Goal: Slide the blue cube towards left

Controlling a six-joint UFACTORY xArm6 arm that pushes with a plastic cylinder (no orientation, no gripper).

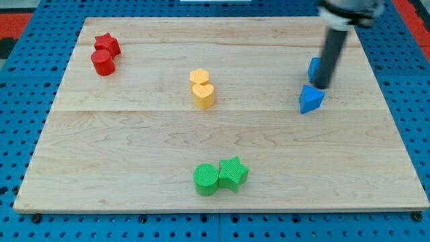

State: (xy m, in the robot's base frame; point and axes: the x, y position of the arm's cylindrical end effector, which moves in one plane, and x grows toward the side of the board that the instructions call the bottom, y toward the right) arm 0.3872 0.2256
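Note:
The blue cube (313, 66) sits at the view's upper right on the wooden board (134, 148), mostly hidden behind my dark rod. My tip (322, 87) touches the board just right of and below the cube, between it and a blue triangular block (310, 99) that lies directly below the tip. The rod rises to the view's top right.
A red star (107, 45) and a red cylinder (103, 62) sit together at the upper left. Two yellow blocks (201, 89) sit touching near the middle. A green cylinder (206, 179) and a green star (232, 173) sit together at the bottom centre.

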